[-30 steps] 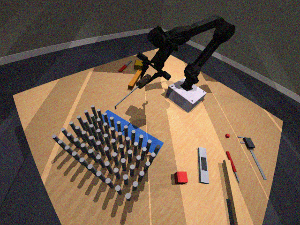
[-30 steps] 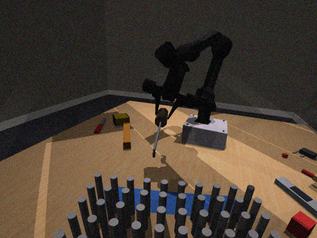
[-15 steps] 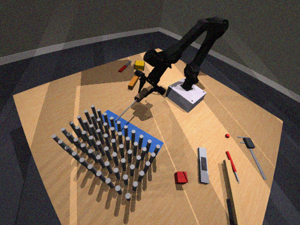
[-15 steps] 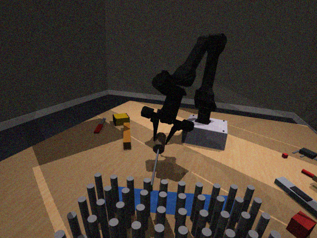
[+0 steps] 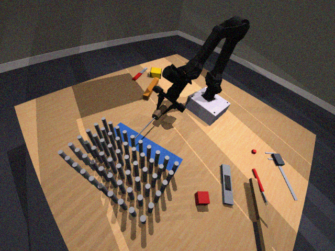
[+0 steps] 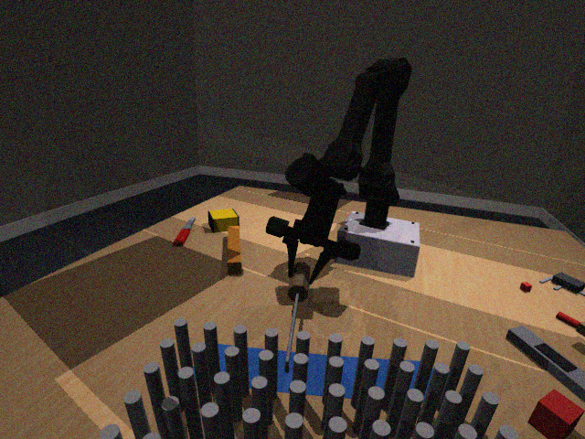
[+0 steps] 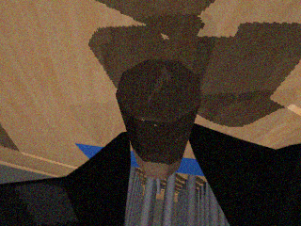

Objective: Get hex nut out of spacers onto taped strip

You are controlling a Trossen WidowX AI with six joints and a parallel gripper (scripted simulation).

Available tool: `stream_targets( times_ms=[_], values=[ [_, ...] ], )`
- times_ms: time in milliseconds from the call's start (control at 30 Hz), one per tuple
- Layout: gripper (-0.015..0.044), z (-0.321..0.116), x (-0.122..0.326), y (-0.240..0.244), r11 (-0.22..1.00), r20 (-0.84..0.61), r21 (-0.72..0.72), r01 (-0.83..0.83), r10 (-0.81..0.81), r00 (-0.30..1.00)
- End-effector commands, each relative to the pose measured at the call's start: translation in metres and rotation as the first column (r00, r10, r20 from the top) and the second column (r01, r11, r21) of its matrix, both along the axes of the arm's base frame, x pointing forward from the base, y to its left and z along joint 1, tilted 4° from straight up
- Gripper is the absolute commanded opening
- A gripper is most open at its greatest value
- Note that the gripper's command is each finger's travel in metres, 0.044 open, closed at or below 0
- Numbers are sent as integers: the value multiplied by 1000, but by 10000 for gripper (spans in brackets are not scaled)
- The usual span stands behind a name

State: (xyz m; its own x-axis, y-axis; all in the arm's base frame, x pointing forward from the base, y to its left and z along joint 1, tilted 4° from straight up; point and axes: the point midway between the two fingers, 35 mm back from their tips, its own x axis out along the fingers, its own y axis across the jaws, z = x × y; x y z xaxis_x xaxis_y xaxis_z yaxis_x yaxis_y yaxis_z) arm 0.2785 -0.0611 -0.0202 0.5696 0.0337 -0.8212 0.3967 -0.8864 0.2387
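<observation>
My gripper [image 5: 161,111] [image 6: 300,278] [image 7: 158,134] is shut on the dark brown handle of a thin-rod tool [image 5: 146,126] [image 6: 292,321] [image 7: 159,94], held above the table behind the strip. The grey rod slopes down toward the spacers; its tip is over the blue taped strip [image 5: 172,157] [image 6: 317,373] [image 7: 91,153], close by the front row in the top and exterior views. Whether it touches a spacer or the strip cannot be told. The grey metal spacers [image 5: 142,219] [image 6: 180,330] [image 7: 150,202] stand in dense rows and look upright. The nut cannot be made out among them.
A red cube [image 5: 202,197] [image 6: 555,413] and grey bar [image 5: 227,195] lie right of the field, with a long brown-handled tool [image 5: 254,198], red-handled tool [image 5: 257,179] and dark-headed tool [image 5: 278,159] beyond. An orange block [image 5: 150,88], yellow block [image 5: 155,72] and red-handled knife [image 5: 137,76] lie behind.
</observation>
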Motion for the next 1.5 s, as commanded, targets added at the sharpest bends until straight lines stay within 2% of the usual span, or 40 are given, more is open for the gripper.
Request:
stream_targets(
  times_ms=[0,1467],
  values=[
    [0,-2,3,2,1000,2,6,0,0,1000],
    [0,-3,36,15,1000,3,9,2,-2,1000]
  ],
)
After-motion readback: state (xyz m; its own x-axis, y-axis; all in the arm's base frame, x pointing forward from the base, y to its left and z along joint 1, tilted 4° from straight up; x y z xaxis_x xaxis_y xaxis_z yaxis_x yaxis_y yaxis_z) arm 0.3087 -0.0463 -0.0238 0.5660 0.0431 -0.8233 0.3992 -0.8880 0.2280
